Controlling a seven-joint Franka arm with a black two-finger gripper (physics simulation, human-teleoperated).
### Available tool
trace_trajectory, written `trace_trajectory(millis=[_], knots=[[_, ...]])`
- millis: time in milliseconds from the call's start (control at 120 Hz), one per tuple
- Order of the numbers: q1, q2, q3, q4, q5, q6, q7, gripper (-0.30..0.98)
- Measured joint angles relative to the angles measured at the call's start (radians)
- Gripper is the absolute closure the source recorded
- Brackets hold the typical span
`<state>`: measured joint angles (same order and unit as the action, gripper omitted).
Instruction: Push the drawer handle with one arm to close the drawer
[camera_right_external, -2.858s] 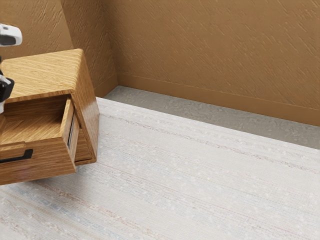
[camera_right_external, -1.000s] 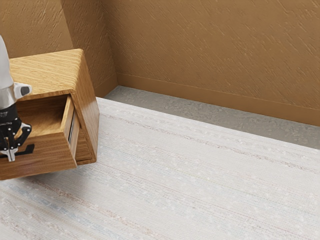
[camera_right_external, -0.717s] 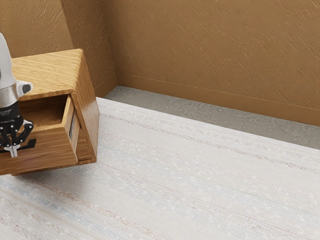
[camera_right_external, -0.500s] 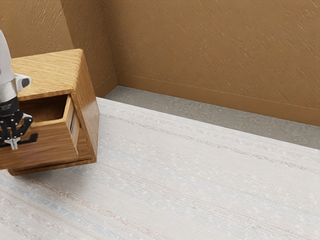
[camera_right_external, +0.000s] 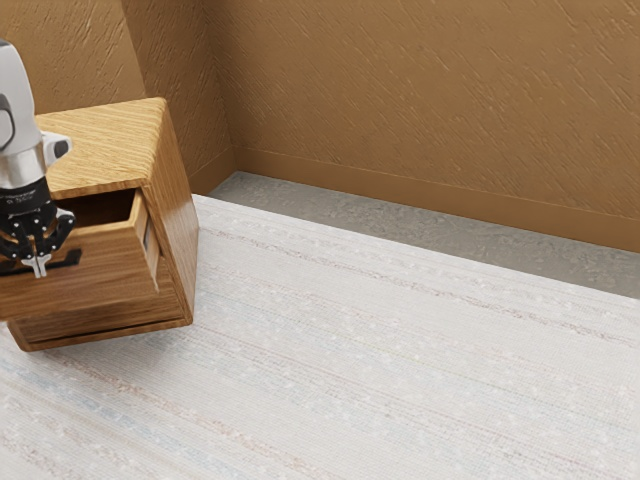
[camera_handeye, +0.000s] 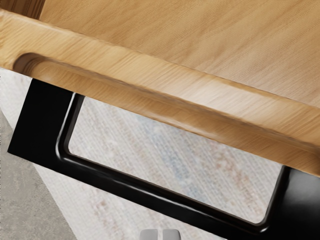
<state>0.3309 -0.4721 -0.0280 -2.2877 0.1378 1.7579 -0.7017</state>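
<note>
Have the upper drawer (camera_right_external: 105, 278) partway out of the wooden nightstand (camera_right_external: 105, 145), at the exterior view's left, and see into its open top. Find the black bar handle (camera_right_external: 72, 259) on the near front of the drawer, with a gap between bar and wood. Hold the black gripper (camera_right_external: 40, 268) pointing down at that bar, on the side away from the drawer front, with the fingers (camera_handeye: 171, 234) together or nearly so; cannot tell whether touching the bar. Reach in from the exterior view's left with the white arm (camera_right_external: 15, 100). Look right of the nightstand to a pale striped rug (camera_right_external: 380, 360), then farther to grey floor (camera_right_external: 300, 208) and a textured brown wall (camera_right_external: 430, 90).
</note>
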Motion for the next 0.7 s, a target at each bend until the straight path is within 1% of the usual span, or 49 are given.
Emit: trace_trajectory(millis=[167,608,700], knots=[[-0.004,0.054,0.020,0.036,0.016,0.020,-0.002,0.79],[-0.004,0.175,0.023,0.143,0.043,0.067,-0.004,0.79],[-0.004,0.195,0.024,0.165,0.060,0.073,-0.004,0.79]])
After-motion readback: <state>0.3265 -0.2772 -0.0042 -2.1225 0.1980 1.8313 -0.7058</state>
